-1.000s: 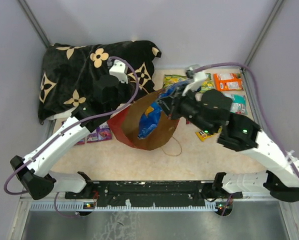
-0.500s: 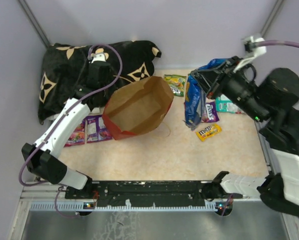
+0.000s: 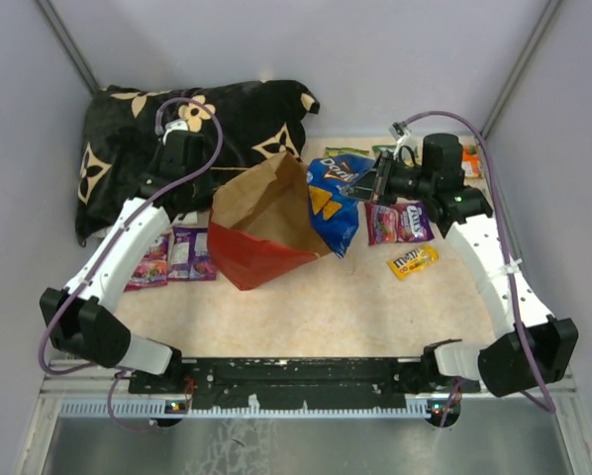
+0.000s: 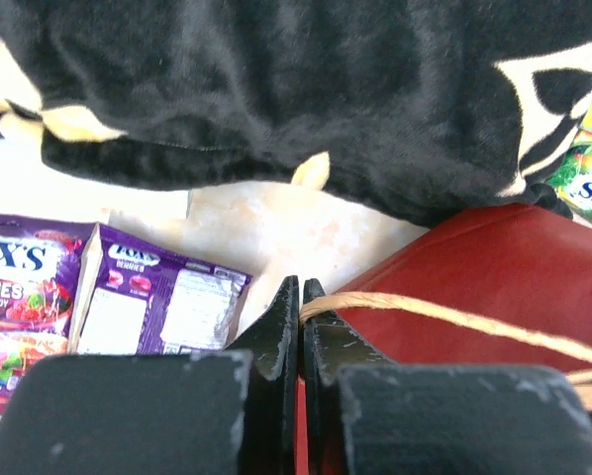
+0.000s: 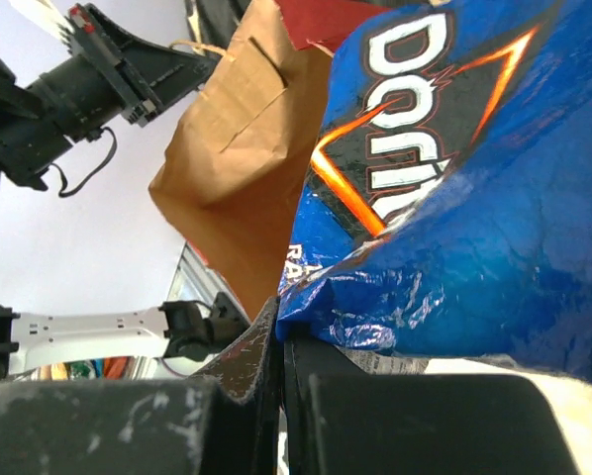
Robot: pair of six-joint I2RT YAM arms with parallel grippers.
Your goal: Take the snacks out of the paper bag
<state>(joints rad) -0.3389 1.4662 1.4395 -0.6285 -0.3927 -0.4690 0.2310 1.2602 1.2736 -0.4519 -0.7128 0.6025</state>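
The right hand [image 5: 279,319] is pinched shut on the upper right edge of the blue chip bag [image 3: 333,203], which hangs in the air by the mouth of the red paper bag [image 3: 259,233]. The left hand [image 4: 301,294] is closed tight on the bag's thin handle [image 4: 444,315], propping it. This looks like the carrying step; next the right hand should move the chip bag away. The brown inside seems empty. Purple packets [image 4: 162,309] lie just left of the left hand, a black pillow [image 4: 276,89] beyond it. More packets [image 3: 400,222] crowd below the right hand.
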